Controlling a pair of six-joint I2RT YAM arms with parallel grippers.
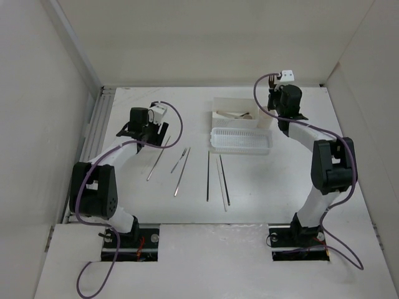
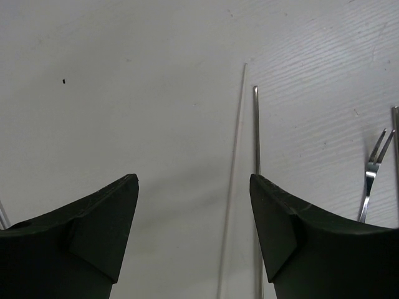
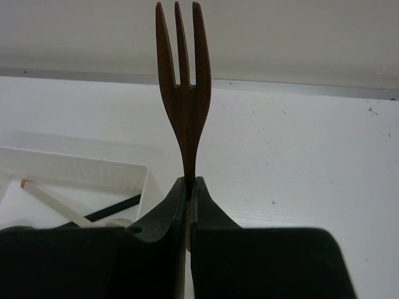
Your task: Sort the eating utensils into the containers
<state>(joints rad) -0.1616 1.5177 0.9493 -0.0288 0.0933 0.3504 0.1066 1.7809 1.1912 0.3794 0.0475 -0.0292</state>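
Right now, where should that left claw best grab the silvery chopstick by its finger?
Mid-shaft, from straight above, jaws straddling its width: the silvery chopstick lies flat on the table, long and thin. The open left gripper should probably shift sideways first; the stick runs under one finger, and a pale stick close beside it might get caught too.

The brown fork (image 3: 181, 93) buries its handle inside the right hand (image 3: 189, 190). The white box (image 3: 81, 169) runs off the left edge, contents half hidden. A pale chopstick (image 2: 232, 180) leaves the bottom edge; the silvery fork (image 2: 372, 174) tucks its handle behind the left hand (image 2: 193, 179).
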